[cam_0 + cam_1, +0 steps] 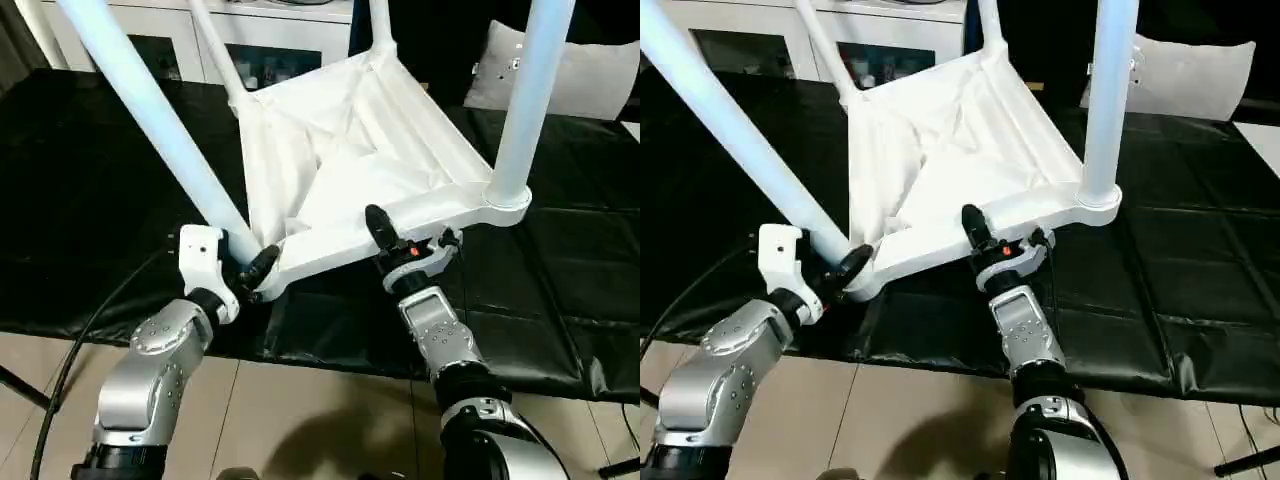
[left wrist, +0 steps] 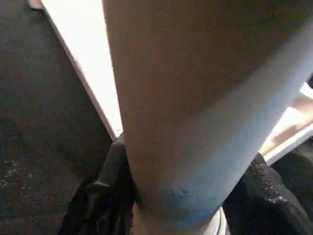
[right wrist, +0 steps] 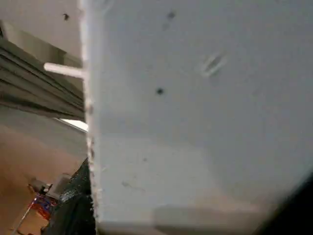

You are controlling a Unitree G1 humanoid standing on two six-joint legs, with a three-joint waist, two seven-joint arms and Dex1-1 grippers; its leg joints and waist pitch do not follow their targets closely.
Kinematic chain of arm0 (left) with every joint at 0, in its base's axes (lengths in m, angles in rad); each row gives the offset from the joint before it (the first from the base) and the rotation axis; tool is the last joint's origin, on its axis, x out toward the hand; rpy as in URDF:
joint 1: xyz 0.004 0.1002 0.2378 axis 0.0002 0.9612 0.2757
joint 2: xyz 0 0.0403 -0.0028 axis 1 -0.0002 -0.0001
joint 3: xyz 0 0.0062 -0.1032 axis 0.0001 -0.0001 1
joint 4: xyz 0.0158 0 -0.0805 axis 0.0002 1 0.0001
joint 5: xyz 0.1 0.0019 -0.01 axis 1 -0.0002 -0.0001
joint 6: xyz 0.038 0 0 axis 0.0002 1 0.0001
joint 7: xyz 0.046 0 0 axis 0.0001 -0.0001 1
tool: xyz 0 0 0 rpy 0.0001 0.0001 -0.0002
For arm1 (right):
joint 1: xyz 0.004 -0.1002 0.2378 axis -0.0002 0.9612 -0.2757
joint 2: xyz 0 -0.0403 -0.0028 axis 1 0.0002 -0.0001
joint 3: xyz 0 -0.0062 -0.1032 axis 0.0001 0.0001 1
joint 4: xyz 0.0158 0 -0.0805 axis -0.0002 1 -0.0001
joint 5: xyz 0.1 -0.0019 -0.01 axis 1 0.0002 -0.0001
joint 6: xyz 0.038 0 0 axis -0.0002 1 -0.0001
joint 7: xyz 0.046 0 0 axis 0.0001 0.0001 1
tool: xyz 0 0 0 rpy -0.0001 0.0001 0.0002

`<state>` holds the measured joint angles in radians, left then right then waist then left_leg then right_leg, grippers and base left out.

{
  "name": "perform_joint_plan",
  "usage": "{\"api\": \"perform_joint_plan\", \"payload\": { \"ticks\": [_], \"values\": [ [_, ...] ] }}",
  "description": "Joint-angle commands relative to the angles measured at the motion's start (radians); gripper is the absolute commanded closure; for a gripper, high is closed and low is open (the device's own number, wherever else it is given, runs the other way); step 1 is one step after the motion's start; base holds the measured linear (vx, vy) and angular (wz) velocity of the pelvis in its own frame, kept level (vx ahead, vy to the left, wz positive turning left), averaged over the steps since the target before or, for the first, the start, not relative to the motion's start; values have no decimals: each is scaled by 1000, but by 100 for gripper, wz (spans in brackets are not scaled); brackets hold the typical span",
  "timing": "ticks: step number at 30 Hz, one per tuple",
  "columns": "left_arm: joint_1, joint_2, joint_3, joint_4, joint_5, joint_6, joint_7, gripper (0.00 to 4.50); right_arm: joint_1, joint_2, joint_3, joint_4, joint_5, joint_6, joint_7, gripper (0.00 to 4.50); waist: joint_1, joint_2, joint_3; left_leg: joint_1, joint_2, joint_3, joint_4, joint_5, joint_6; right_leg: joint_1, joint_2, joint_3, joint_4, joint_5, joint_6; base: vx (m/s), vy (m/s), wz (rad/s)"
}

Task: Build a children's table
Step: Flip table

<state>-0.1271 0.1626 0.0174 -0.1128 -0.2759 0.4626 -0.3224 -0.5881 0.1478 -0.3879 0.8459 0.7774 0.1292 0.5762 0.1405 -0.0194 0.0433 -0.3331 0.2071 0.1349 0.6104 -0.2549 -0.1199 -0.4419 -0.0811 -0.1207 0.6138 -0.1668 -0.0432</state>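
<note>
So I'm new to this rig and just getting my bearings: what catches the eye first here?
The white table, upside down and tilted on the black mat, legs sticking up. The left hand is at its near left corner, by the base of a leg; the right hand clamps the near rim.

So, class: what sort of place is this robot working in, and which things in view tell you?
Probably an indoor lab or workshop: a work surface under a black cover, white cabinets with glass doors behind it, and a tiled floor below.
</note>
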Motion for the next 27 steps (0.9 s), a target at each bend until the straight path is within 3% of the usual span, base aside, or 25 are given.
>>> {"api": "perform_joint_plan", "payload": {
  "ticks": [1, 4, 7, 8, 12, 14, 17, 20, 22, 24, 27],
  "values": [
    [44, -4, -102, 45, 18, 1, -56, 247, -148, 72, 48, -91, -20, -47, 71, 220, -1, -1, -69, -21, 13, 16, -59, 153, 134, 86, -63, 59, -41, -70, -204, 0, 0, 0],
    [58, 0, -98, 31, 18, -23, -67, 177, -154, 64, 45, -89, -26, -59, 60, 227, -1, -1, -70, -19, 14, 16, -58, 161, 140, 83, -62, 60, -39, -62, -207, 0, 0, 0],
    [121, 32, -77, -11, 24, -87, -99, 160, -169, 38, 24, -107, -27, -88, 16, 229, -7, -3, -78, -26, 10, 14, -54, 197, 139, 89, -63, 60, -30, -34, -202, 0, 0, 0],
    [131, 35, -71, -16, 24, -97, -102, 144, -169, 34, 22, -111, -28, -91, 11, 233, -11, -2, -75, -23, 11, 18, -52, 206, 148, 80, -58, 60, -30, -10, -214, 0, 0, 0],
    [181, 57, -42, -44, 15, -150, -119, 127, -172, 11, -8, -128, -19, -116, -36, 245, -15, 0, -70, -22, 13, 21, -55, 161, 155, 79, -58, 61, -37, -50, -211, 0, 0, 0],
    [198, 65, -33, -60, 7, -166, -132, 97, -172, -1, -15, -136, -27, -134, -52, 251, -13, 3, -69, -19, 15, 22, -55, 146, 150, 76, -57, 61, -38, -61, -210, 0, 0, 0],
    [216, 87, -37, -90, 2, -188, -162, 91, -166, -18, -4, -157, -60, -160, -68, 255, -7, 3, -68, -17, 17, 23, -57, 129, 136, 75, -56, 62, -38, -72, -207, 0, 0, 0],
    [240, 120, -47, -145, 0, -222, -211, 53, -148, -35, -4, -201, -94, -191, -127, 257, -1, 5, -66, -17, 18, 23, -59, 110, 116, 75, -55, 64, -37, -80, -204, 0, 0, 0],
    [253, 139, -58, -184, 3, -227, -231, 45, -126, -50, 12, -229, -140, -220, -162, 257, -1, 2, -65, -17, 17, 24, -59, 100, 102, 74, -54, 65, -35, -77, -196, 0, 0, 0],
    [259, 146, -64, -201, 9, -231, -232, 10, -109, -58, 21, -252, -171, -239, -192, 257, 0, 2, -64, -20, 15, 24, -61, 87, 87, 76, -53, 66, -35, -84, -183, 0, 0, 0],
    [257, 152, -71, -215, 14, -236, -232, 2, -91, -70, 31, -283, -217, -268, -235, 257, -2, 2, -63, -21, 12, 25, -63, 59, 72, 78, -53, 67, -39, -105, -166, 0, 0, 0]
  ]
}}
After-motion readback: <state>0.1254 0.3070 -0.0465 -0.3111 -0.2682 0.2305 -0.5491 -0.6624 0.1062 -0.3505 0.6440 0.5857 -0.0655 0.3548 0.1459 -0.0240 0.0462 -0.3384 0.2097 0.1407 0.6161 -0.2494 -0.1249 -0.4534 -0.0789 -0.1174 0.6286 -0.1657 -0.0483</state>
